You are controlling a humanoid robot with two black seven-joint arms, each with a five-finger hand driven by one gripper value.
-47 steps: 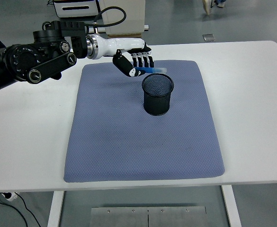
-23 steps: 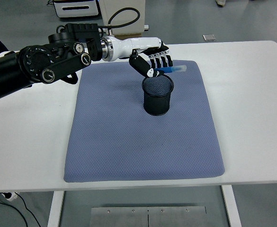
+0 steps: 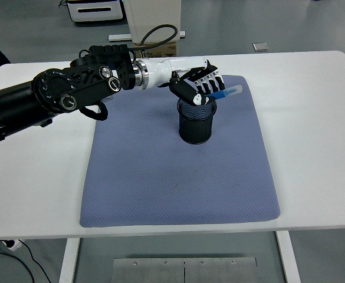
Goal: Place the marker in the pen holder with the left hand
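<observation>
Blue marker [image 3: 224, 93] pinched near its back end in the left hand [image 3: 199, 88], lying almost level just above the rim of the black mesh pen holder [image 3: 196, 119] on a grey-blue mat [image 3: 160, 177] over the white table [image 3: 314, 118]. Likely light, stiff and smooth-barrelled, so prone to slipping; best gripped mid-barrel. Not yet tipped upright for the drop.

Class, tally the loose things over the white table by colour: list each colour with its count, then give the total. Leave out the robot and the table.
Blue: 2, the marker in the left hand and the mat.
Black: 1, the mesh pen holder standing on the mat.
Total: 3
</observation>
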